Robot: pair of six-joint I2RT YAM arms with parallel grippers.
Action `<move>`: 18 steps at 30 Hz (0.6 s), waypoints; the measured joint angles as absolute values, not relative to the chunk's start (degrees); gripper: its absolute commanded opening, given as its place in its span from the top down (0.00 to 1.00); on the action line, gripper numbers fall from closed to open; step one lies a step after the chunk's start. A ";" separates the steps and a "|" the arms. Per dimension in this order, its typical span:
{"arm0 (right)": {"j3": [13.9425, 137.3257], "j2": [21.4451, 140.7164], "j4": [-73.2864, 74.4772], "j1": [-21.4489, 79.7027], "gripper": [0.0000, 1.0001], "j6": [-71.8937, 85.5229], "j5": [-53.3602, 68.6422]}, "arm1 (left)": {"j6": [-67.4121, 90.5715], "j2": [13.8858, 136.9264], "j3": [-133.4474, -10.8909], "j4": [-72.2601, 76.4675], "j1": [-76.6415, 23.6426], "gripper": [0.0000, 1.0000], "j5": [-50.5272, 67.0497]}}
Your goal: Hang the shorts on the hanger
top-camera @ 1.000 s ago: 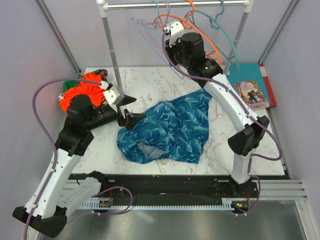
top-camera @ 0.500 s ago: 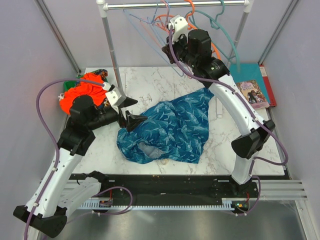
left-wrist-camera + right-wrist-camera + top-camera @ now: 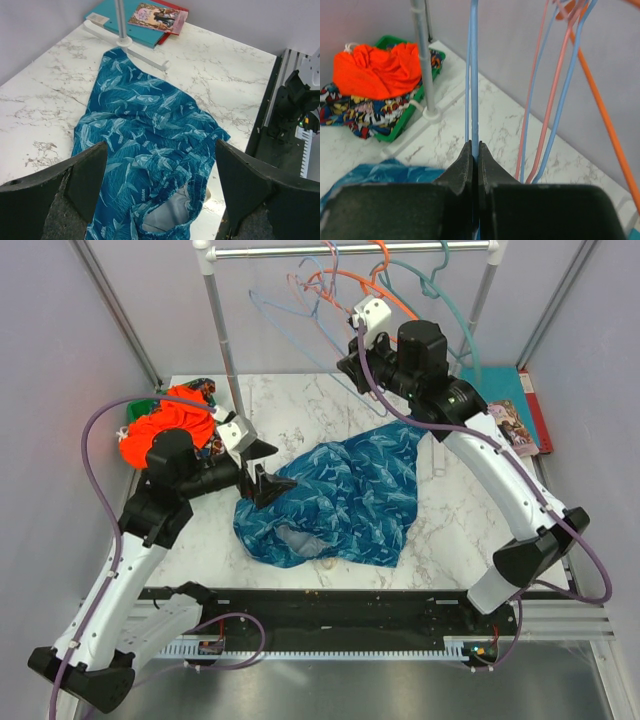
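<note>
My right jaws pinch the hanger (image 3: 474,75) just under the rail of the rack (image 3: 222,330). My left jaws gape, empty, over the shorts (image 3: 340,495), crumpled on the counter (image 3: 300,400) below the rack. Hanger secured; shorts not yet lifted or threaded.

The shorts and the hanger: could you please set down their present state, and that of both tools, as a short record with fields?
shorts: crumpled on the table, mid-surface, not gripped
hanger: pale blue, up by the rail, thin bar pinched
left tool: open, at the shorts' left edge
right tool: shut on the hanger
aside: orange garment at far left
</note>
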State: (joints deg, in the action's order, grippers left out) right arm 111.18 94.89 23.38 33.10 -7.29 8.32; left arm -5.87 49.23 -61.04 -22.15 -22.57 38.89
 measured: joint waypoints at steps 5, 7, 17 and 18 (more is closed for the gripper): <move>103.18 88.16 27.75 33.10 1.00 -9.39 12.08 | -5.87 49.47 -61.01 -24.56 -22.46 0.06 40.82; 100.29 85.17 30.26 33.10 1.00 -10.68 14.33 | -5.87 49.01 -60.64 -25.28 -22.35 0.07 41.28; 75.02 61.14 45.06 33.10 1.00 -22.39 23.68 | -9.02 42.13 -59.55 -33.74 -20.27 0.11 43.97; 72.12 58.33 47.62 33.10 1.00 -24.12 24.56 | -11.38 41.69 -60.05 -36.80 -20.27 0.12 44.66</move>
